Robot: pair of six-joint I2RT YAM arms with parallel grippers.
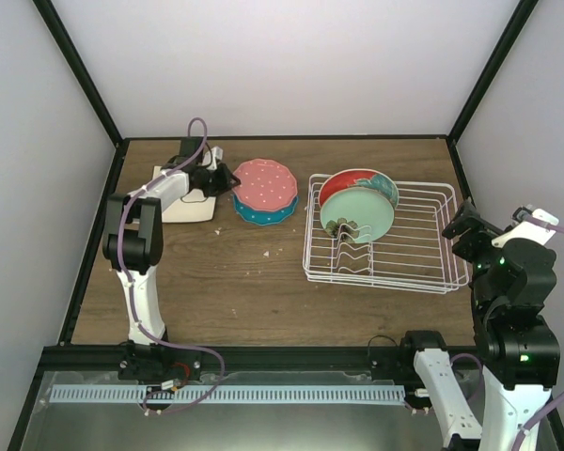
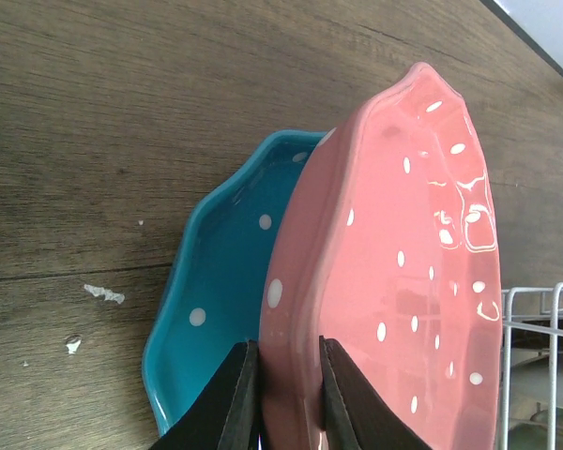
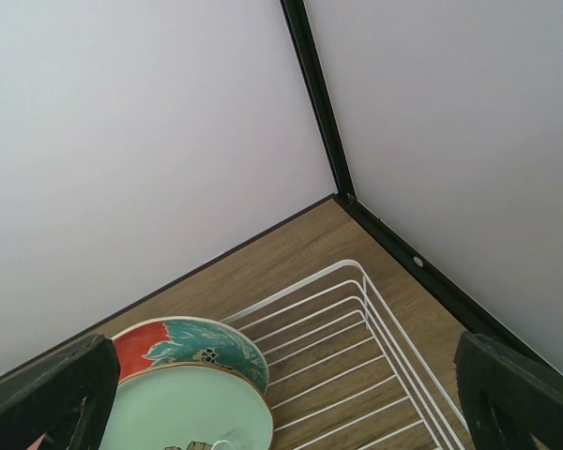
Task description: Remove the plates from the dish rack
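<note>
My left gripper is shut on the rim of the pink polka-dot scalloped plate. That plate sits over the blue polka-dot plate, covering most of it. A beige square plate lies under the left arm. The white wire dish rack holds the mint green plate leaning against the large red-and-teal plate. My right gripper hangs open above the rack's right end, holding nothing.
Black frame posts and pale walls close the table at the back and sides. The rack's right half is bare wire. Small white crumbs lie on the wood near the blue plate.
</note>
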